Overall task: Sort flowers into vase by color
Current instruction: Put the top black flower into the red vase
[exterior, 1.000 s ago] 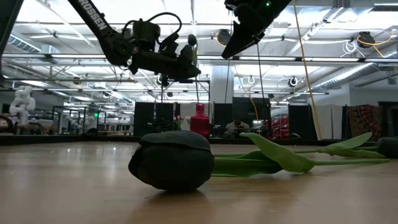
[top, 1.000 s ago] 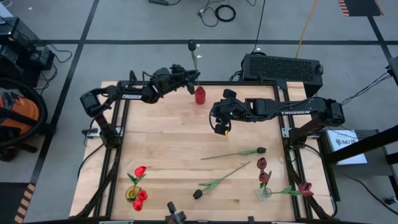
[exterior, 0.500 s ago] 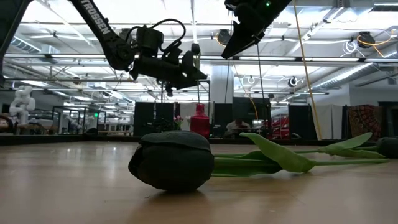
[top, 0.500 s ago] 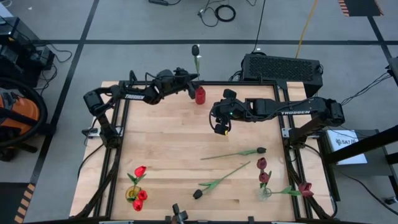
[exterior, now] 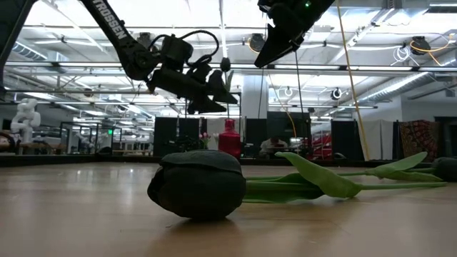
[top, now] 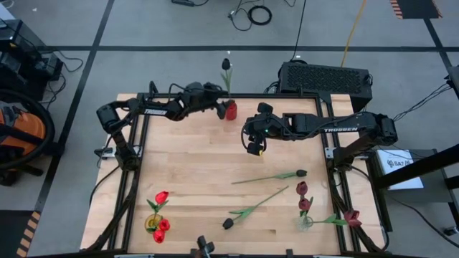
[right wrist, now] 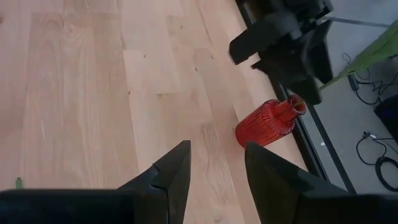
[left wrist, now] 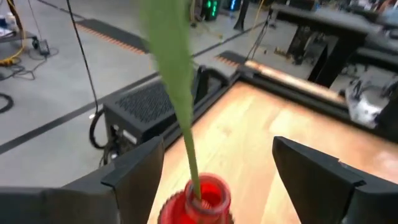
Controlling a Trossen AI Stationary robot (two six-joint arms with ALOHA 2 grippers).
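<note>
One black flower (top: 226,65) stands in the red vase (top: 230,110) at the tabletop's (top: 193,172) twelve o'clock; left gripper (top: 219,108) jaws wide beside it, right gripper (top: 254,148) partly open, empty. Withdrawing carelessly could topple the vase.

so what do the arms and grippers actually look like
Both arms are dark, near black, built of jointed segments with black cables looping along them. White TROSSEN lettering runs along the right arm; the low view shows part of the same lettering on the left arm. The left gripper and right gripper each have two flat, black, wedge-shaped fingers. A small green light glows by the right wrist.
</note>
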